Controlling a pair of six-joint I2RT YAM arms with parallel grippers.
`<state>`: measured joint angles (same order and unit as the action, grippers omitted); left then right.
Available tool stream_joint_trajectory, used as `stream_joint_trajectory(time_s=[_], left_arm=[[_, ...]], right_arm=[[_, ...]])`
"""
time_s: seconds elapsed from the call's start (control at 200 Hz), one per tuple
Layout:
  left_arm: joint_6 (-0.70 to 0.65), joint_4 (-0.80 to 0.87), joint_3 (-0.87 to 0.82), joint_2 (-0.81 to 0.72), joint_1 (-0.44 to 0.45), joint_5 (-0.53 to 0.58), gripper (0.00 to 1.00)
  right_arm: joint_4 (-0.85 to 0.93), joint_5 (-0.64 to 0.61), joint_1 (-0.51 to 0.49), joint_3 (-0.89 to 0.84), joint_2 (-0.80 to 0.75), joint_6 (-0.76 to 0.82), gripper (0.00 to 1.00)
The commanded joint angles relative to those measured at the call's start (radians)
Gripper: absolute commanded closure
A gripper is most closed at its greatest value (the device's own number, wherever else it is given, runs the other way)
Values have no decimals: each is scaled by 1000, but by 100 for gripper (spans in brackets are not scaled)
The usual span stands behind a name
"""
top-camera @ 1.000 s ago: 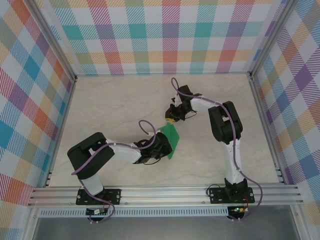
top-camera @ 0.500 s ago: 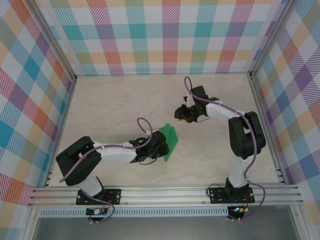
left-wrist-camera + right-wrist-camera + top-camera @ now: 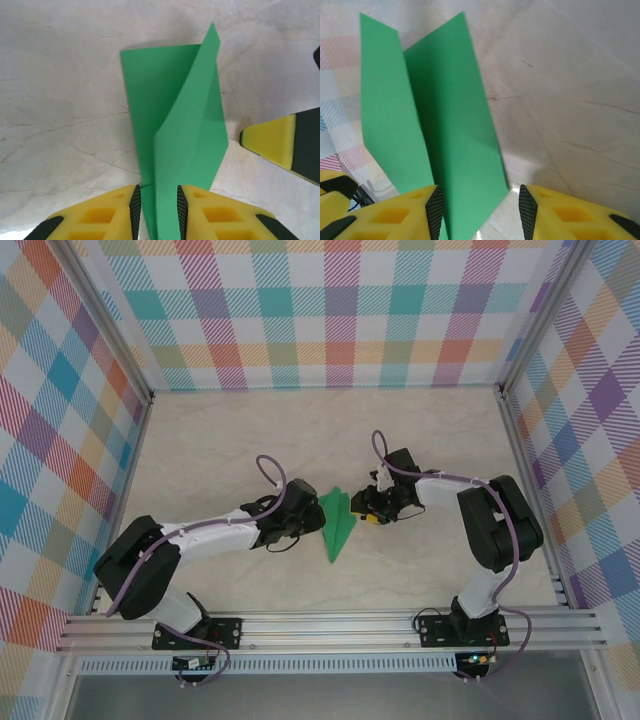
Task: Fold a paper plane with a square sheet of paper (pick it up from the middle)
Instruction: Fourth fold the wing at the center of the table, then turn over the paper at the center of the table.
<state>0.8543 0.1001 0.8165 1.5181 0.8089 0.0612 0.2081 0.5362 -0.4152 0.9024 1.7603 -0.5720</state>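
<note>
The paper plane (image 3: 338,524), a bright-green creased dart, rests on the table between my two grippers with its point toward the near edge. My left gripper (image 3: 312,521) is at its left side. In the left wrist view the paper plane (image 3: 185,125) runs up from between the parted jaws of the left gripper (image 3: 159,202), one wing standing up. My right gripper (image 3: 360,508) is at its right side. In the right wrist view the folded paper (image 3: 450,110) leans by the left finger of the right gripper (image 3: 481,202), with bare table by the other.
The pale marbled table (image 3: 220,450) is walled by plaid panels on three sides. An aluminium rail (image 3: 330,625) carrying both arm bases runs along the near edge. The right gripper's yellow fingertip (image 3: 272,140) shows at the right in the left wrist view.
Both grippers have opened. The plane, gripped a second ago, now rests on the table slightly nearer. The right gripper swung away, then came down to its right side.
</note>
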Motion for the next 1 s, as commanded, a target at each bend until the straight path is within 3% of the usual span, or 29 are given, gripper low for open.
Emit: stream_joint_trajectory(time_s=[0.0,0.4,0.82,0.995], left_arm=[[-33,17,36,20,-21,-17,72],[-49,4,78,114,-41,-52,72],[-63,26,109,175,-45,-45,69],[-65,27,105,195,-48,-41,69]], right_arm=[[-52,28,-15,-6,-11,-23,53],[-62,-20,-46,-20,18,-42,52],[52,-143,-50,15,-49,-4,50],[60,-164,-50,32,-9,-4,49]])
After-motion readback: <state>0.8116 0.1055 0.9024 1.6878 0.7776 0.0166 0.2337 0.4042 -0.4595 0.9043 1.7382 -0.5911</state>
